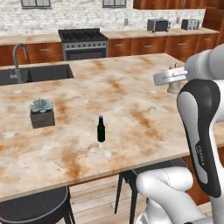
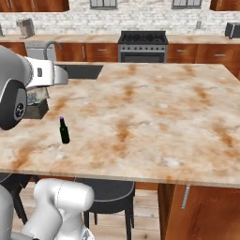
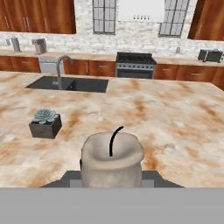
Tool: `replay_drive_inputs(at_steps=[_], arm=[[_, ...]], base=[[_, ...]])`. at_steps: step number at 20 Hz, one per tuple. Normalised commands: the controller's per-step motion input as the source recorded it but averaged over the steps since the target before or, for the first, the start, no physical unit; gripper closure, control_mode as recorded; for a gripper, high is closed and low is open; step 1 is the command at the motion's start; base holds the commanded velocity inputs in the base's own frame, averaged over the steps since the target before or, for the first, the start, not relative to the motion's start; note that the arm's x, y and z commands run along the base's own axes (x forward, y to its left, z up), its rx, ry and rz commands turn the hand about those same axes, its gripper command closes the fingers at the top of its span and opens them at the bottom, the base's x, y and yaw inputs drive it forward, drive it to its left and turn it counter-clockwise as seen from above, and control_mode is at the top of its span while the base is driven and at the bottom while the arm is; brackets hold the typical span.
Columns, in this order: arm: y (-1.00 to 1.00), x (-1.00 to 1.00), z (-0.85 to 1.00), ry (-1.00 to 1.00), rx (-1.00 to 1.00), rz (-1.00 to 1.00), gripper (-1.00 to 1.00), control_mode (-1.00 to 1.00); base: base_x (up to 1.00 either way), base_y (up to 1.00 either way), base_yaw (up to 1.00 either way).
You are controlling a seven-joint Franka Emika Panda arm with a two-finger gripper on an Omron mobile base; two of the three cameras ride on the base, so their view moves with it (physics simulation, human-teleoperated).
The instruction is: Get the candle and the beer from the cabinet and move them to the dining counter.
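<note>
Candle (image 3: 112, 162): pale stubby cylinder with a dark curved wick, right in front of the hand camera, apparently held in the gripper (image 3: 112, 179) above the worktop (image 1: 131, 100); in the left base view a pale lump at the arm's end (image 1: 175, 85) is probably the same candle.
Jaws: narrow, fingers mostly hidden behind the candle; likely clamped on its base, so it rides upright.
Beer (image 1: 101, 129): dark bottle with purple cap, standing upright on the marble worktop, near the front edge, well apart from the candle.
Why so: beer looks delivered; candle seems on its way over the dining island, kept upright and high for a set-down.
Task stage: judged late, only the candle placement left.
Plant (image 1: 42, 113): succulent in a dark square pot, left of the beer, apart from it.
Sink (image 1: 37, 73): with grey faucet, far left of the worktop.
Stove (image 1: 83, 43): at the back wall.
Stools (image 1: 37, 208): dark, under the front edge.
Obstacles: none close; beer and plant lie left of the arm, broad bare marble ahead.
</note>
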Motion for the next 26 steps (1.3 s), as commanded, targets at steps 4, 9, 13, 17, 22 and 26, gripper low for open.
replay_drive_inputs(at_steps=[4,9,13,17,22,26], arm=[[0.00,0.00,0.00,0.00,0.00,0.00,1.00,1.00],[-0.10,0.00,-0.07,-0.02,0.00,0.01,1.00,-1.00],[-0.47,0.44,-0.47,0.00,0.01,0.27,1.00,-1.00],[-0.33,0.68,-0.77,0.00,0.00,0.37,1.00,-1.00],[-0.02,0.76,-0.71,0.00,0.00,0.27,1.00,-1.00],[-0.01,0.79,-0.61,-0.02,0.00,0.21,1.00,-1.00]], base=[[0.27,0.00,0.00],[0.00,0.00,0.00],[0.00,0.00,0.00],[0.00,0.00,0.00],[0.00,0.00,0.00],[0.00,0.00,0.00]])
